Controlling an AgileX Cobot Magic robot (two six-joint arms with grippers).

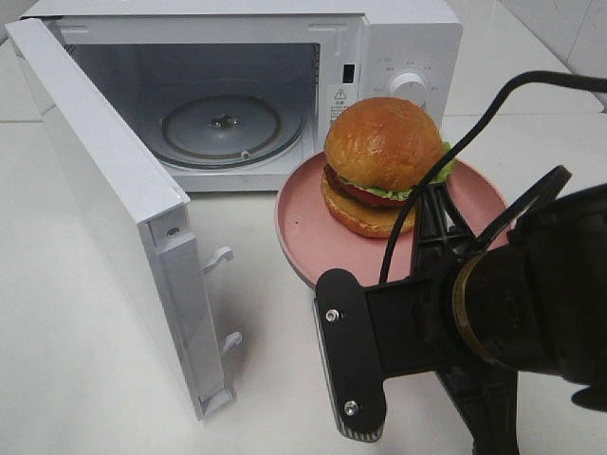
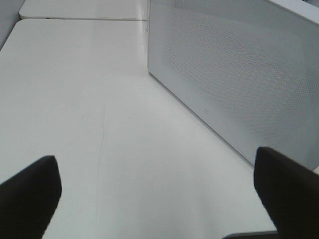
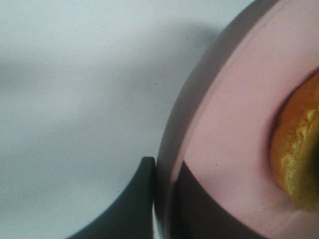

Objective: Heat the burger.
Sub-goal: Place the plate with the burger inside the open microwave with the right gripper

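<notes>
Burger (image 1: 384,166) upright, bun dome up, lettuce frill & red-brown filling showing btwn bun halves. Roughly mid pink plate (image 1: 308,237). Plate held above white table (image 1: 76,360), just in front of microwave (image 1: 398,33), below ctrl panel w/ round knob (image 1: 410,87), right of open cavity. Plate not flat on table but raised a bit.

Near rim of plate pinched by R gripper (image 3: 160,199): fingers pressed together on it, one dark finger (image 3: 132,209) outside rim over table, other inside on pink surface. In R wrist view, edge of lower bun near inner finger, not touching. In high view, R arm (image 1: 531,303) entering from lower right, hiding near part of plate. Black cable (image 1: 474,133) arching above it, passing just by burger's right edge in that view.

Microwave door (image 1: 114,190) standing wide open on left, two latch hooks (image 1: 220,258) sticking out of free edge. Glass turntable (image 1: 223,128) visible in cavity.

L gripper (image 2: 157,199) well apart from burger, on outer side of door. Fingers (image 2: 30,196) spread wide, only white table btwn & below them. Perforated outer face of door just ahead, off to one side.
</notes>
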